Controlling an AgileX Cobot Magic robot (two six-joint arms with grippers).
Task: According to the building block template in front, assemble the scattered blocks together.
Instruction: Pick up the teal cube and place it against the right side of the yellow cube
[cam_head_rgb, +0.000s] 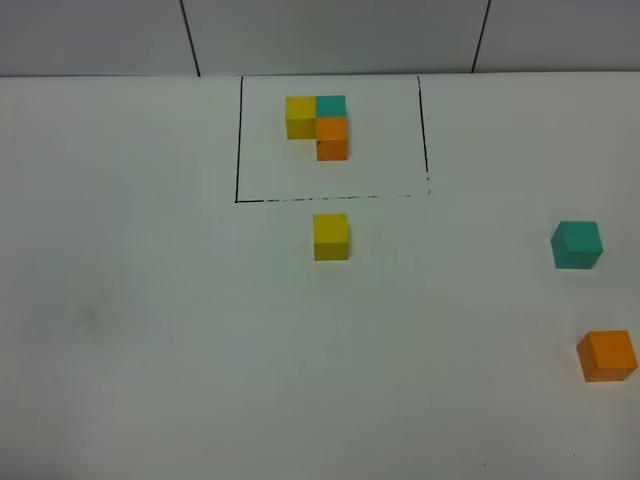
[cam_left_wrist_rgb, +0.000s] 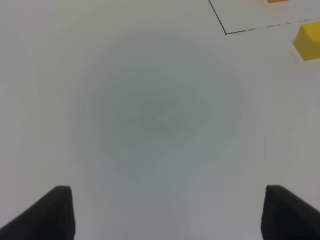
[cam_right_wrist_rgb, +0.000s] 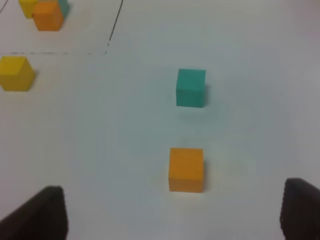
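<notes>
Left end effector (cam_left_wrist_rgb: 167, 210) and right end effector (cam_right_wrist_rgb: 172, 205) gape empty. Yellow cube (cam_head_rgb: 331, 236) sits six o'clock of the template (cam_head_rgb: 318, 125); teal cube (cam_head_rgb: 577, 245), orange cube (cam_head_rgb: 607, 356) toward four. Likely light, rigid: pinch opposite flat faces.

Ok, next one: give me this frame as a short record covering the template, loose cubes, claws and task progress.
template: L-shaped yellow, teal and orange cluster inside the black border, at the far centre of the table
yellow cube: just outside the border's near edge, alone
teal cube: far right, apart from the others
orange cube: far right, nearer than the teal cube, not touching it
left claw: open, empty
right claw: open, empty, orange cube ahead of it
progress: no loose cubes joined yet
</notes>
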